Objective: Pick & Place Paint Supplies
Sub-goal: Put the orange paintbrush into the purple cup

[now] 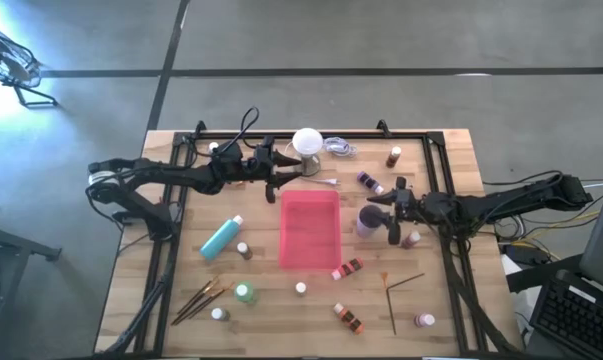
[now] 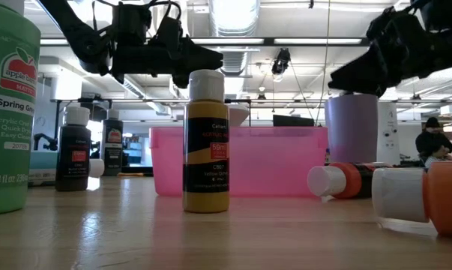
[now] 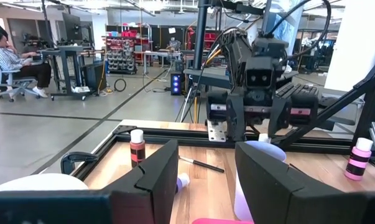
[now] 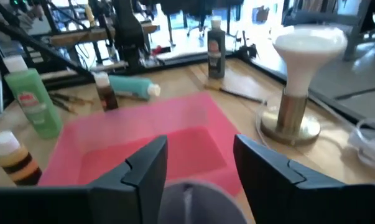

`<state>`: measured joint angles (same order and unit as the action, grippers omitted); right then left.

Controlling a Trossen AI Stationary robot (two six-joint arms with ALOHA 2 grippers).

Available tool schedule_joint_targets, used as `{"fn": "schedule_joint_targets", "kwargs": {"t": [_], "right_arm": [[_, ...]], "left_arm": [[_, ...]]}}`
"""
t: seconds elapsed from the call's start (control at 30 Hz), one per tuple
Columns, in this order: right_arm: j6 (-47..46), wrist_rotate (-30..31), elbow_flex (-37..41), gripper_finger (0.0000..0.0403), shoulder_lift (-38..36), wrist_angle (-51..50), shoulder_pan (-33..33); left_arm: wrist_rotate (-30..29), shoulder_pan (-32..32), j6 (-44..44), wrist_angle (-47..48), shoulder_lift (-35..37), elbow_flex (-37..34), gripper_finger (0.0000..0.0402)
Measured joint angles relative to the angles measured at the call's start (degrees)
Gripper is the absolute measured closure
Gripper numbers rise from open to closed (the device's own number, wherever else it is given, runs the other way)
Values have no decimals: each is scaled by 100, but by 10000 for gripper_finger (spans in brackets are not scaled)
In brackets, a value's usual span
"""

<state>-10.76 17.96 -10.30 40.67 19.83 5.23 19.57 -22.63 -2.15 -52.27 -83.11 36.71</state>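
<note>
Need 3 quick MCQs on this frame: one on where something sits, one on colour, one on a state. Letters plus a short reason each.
1. Where does the teal bottle lie relative to the pink tray?
A. inside it
B. on the table on the left arm's side of it
C. on the right arm's side of it

2. What colour is the cup under the right gripper?
A. pale purple
B. green
C. orange

3. How do the right gripper's fingers stand?
A. shut empty
B. shut on a brush
C. apart, above the cup's rim

Answers: 1 B, the high view shows the bottle lying flat on the wood, apart from the tray. 2 A, the low view shows a lilac cup beside the tray. 3 C, the right wrist view shows both fingers spread with the cup's rim below them.

The left gripper hangs near the ball-topped stand.
</note>
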Motion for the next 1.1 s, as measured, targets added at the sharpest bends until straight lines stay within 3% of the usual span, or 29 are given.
{"fn": "schedule_joint_targets", "kwargs": {"t": [0.23,0.4,0.63,0.8,0.93,1.1], "right_arm": [[593,0,-600,211,-10,-161,0],[932,150,-1343,224,-5,-1273,0],[1131,1807,-2240,258,69,-2794,-4],[1280,3162,-2431,286,57,-3350,-15],[1478,3545,-2403,309,32,-3351,-175],[1494,3990,-2403,339,32,-3208,-675]], "left_arm": [[0,2,-62,70,0,0,236],[0,2,-123,67,0,0,236],[1,2,-317,224,0,-2,236],[2,1,-327,408,-1,-4,236],[2,2,-365,863,-2,96,236],[-65,17,-456,2509,-2,648,236]]}}
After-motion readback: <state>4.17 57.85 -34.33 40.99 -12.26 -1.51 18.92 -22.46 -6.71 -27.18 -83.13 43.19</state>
